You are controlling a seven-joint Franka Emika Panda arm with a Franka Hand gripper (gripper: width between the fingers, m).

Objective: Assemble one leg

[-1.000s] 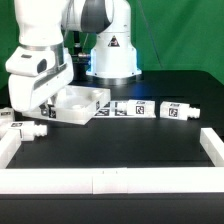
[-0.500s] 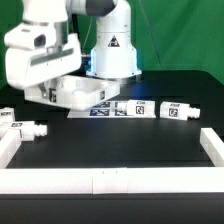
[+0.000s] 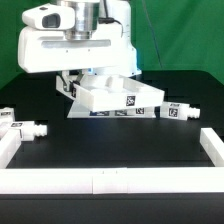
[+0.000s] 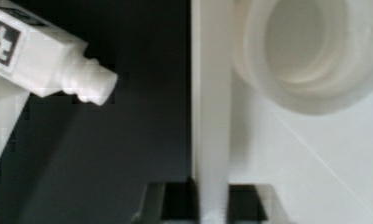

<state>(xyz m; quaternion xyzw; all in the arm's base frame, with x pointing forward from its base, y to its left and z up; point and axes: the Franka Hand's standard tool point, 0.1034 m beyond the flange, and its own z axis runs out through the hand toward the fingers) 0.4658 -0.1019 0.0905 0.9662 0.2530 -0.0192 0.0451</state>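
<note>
A: While the pincer (image 4: 204, 195) clamps the panel (image 3: 118, 97) by its rim, where's the leg (image 3: 27, 128)?
B: Lying on the bench (image 3: 110, 150), exterior view's left, well apart. Likely light, stiff, slick plastic; grip its blocky body, not the stub.

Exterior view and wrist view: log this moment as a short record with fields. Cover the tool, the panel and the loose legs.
tool: shut on the panel's raised rim, one finger on each side
panel: white, square, tilted in the tool's grip
socket: round recess in the panel's face, empty
leg on the exterior view's left: lying on the table, apart from the panel
leg on the exterior view's right: lying on the table
leg in the wrist view: loose, a dark gap between it and the panel
</note>
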